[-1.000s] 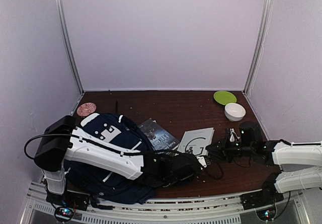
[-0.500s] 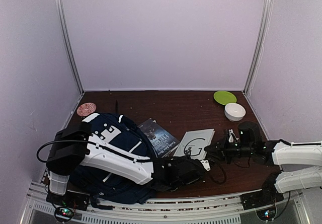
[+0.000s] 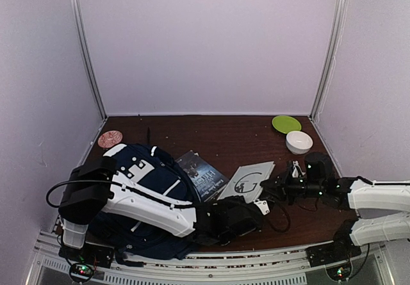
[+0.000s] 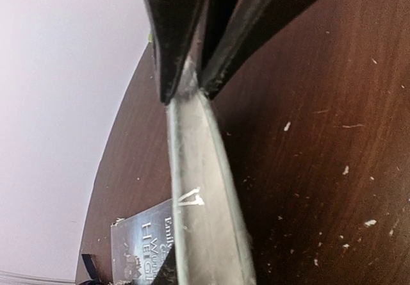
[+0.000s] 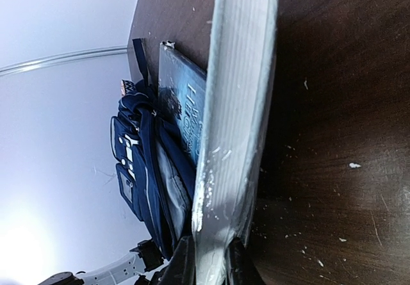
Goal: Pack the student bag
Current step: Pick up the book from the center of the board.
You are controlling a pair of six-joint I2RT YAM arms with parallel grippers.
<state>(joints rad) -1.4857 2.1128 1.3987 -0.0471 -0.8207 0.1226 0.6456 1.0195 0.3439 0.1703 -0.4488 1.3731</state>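
The navy student bag [image 3: 157, 170] lies at the left under my left arm and also shows in the right wrist view [image 5: 144, 170]. A white book [image 3: 246, 179] with a G on its cover stands tilted up on edge between both grippers. My left gripper [image 3: 255, 207] is shut on its near edge, and my right gripper [image 3: 277, 189] is shut on its right corner. The book's edge [image 4: 205, 202] runs up to dark fingers [image 4: 182, 54] that pinch it. Other dark fingers [image 5: 184, 262] clamp the book's edge [image 5: 240, 105] at the bottom of the right wrist view.
A dark paperback [image 3: 202, 173] lies flat between the bag and the white book. A green plate [image 3: 286, 123] and a white bowl [image 3: 299, 142] sit at the back right, and a reddish disc [image 3: 110, 138] at the back left. Crumbs dot the brown table [image 3: 224, 138].
My left gripper moved to the white book's near edge and closed on it. The book now stands steeper. The right gripper rose slightly.
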